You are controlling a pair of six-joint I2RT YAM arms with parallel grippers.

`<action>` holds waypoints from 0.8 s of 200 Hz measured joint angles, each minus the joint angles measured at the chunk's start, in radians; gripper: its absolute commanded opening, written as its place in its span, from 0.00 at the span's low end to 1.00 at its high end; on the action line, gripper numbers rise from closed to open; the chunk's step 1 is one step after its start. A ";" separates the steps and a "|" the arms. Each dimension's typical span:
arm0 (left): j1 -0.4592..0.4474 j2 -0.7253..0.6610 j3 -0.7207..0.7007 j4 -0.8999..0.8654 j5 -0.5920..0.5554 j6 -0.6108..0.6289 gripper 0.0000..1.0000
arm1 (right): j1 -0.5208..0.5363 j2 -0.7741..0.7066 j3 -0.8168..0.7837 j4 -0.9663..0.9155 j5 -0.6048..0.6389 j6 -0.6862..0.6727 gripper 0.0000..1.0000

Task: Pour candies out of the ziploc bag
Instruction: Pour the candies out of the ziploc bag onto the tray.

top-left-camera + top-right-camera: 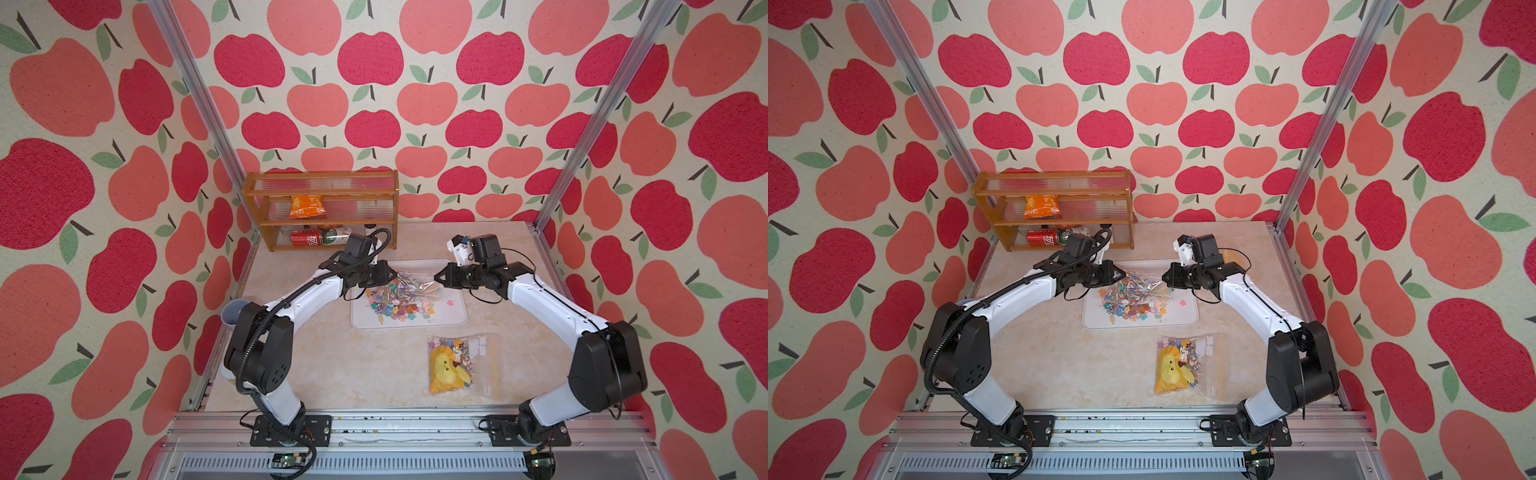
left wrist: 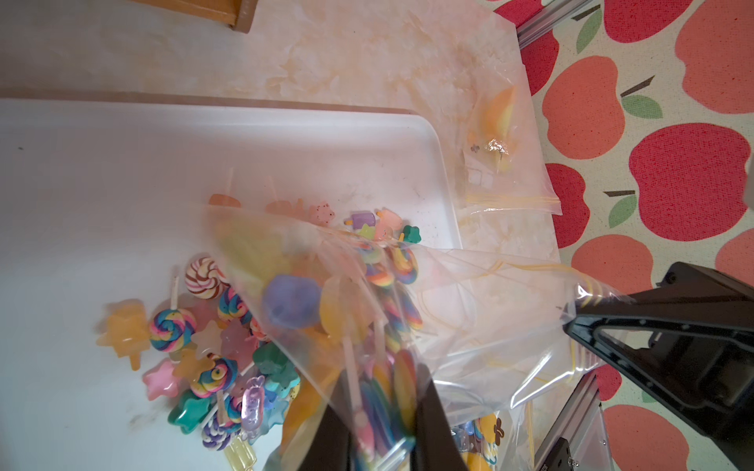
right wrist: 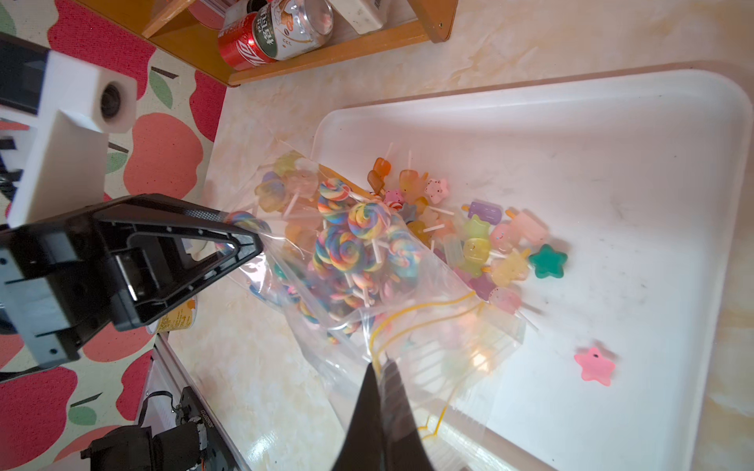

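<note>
Right wrist view shows the right pincer (image 3: pixel 381 369) pinched shut on the yellow-zip mouth edge of a clear plastic ziploc bag (image 3: pixel 428 326). The left pincer (image 3: pixel 255 240) is clamped narrowly on the bag's opposite corner. In both top views the bag hangs stretched between them over a shallow white rectangular plastic tray (image 1: pixel 455 322) on the marbled beige worktop (image 1: pixel 324 365). Small multicoloured candies (image 3: pixel 481 244), swirled lollipops and stars, lie heaped on the tray beneath the bag; more sit inside it. One pink star candy (image 3: pixel 595 367) lies apart.
</note>
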 measured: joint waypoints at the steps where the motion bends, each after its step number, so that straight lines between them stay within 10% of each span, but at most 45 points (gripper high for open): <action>1: 0.000 0.001 0.001 0.000 0.000 0.000 0.00 | 0.000 0.000 0.000 0.000 0.000 0.000 0.00; 160: -0.001 0.090 0.187 -0.103 0.000 0.044 0.00 | -0.030 0.077 -0.023 0.080 -0.034 -0.003 0.00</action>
